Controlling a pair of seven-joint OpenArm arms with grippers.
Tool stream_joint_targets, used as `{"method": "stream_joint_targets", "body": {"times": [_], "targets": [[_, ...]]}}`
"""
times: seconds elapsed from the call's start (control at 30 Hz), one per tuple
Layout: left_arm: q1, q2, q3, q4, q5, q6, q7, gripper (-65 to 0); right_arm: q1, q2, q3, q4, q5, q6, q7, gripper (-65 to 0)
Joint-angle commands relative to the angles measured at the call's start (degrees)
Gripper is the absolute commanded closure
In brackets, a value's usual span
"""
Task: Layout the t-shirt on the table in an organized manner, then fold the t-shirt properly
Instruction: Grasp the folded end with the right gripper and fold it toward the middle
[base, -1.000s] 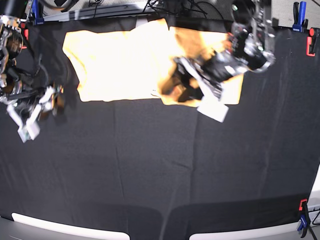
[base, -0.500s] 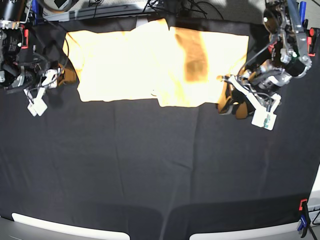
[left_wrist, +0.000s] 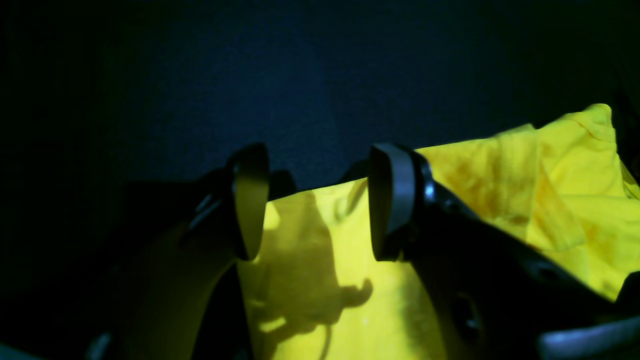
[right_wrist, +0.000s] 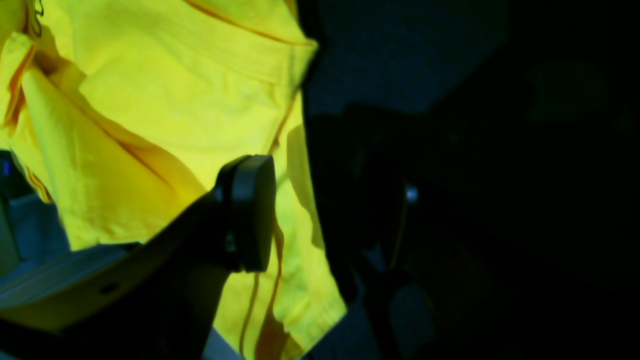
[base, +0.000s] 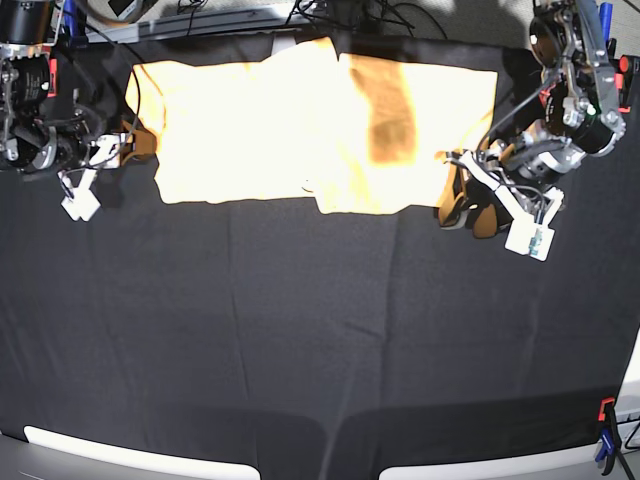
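The t-shirt (base: 260, 120) lies spread flat along the far side of the table (base: 300, 330), pale orange-yellow, with a darker shaded band right of its middle. My left gripper (base: 462, 205) is at the shirt's right edge, near its front corner. In the left wrist view the left gripper (left_wrist: 320, 200) is open, with the shirt's edge (left_wrist: 310, 280) lying under the gap. My right gripper (base: 133, 145) is at the shirt's left edge. In the right wrist view the right gripper (right_wrist: 325, 220) is open and straddles the shirt's border (right_wrist: 300, 200). Neither holds cloth.
Red and blue clamps (base: 620, 70) sit at the table's far right corner, and another clamp (base: 606, 425) at the near right. Cables (base: 380, 15) run behind the far edge. White strips (base: 130, 455) line the front edge.
My left gripper has moved off the shirt's right part to its right edge, and the dark fold there now lies flat. My right gripper has moved lower, to the shirt's left edge.
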Motion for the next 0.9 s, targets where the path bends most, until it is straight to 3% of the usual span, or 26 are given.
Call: {"method": "stream_joint_targets", "body": {"times": [0.0, 0.2, 0.37, 0.53, 0.67, 0.87], "targets": [[-0.57, -0.35, -0.22, 1.11, -0.87, -0.37, -1.79, -29.9, 0.22, 0.24, -2.05, 0.24, 0.20, 0.37, -1.20, -30.6], [-0.57, -0.35, -0.22, 1.09, -0.55, -0.37, -1.79, -29.9, 0.22, 0.26, -10.99, 0.26, 5.35, 0.35, -3.05, -30.5], [-0.42, -0.35, -0.22, 1.09, 3.72, -0.35, -2.99, -29.9, 0.24, 0.28, -12.31, 0.26, 7.93, 0.11, -3.05, -30.4], [-0.44, -0.35, -0.22, 1.09, 4.04, -0.33, -3.06, -29.9, 0.28, 0.26, -12.31, 0.31, 12.31, 0.44, -2.36, -16.1], [-0.42, -0.37, -0.22, 1.09, 4.04, -0.20, -3.04, -29.9, 0.55, 0.28, -12.15, 0.31, 12.61, 1.78, -0.07, 0.0], [0.33, -0.37, -0.22, 1.05, 4.04, -0.20, -3.02, -29.9, 0.55, 1.33, -6.19, 0.33, 12.63, 1.78, -0.04, 0.0]]}}
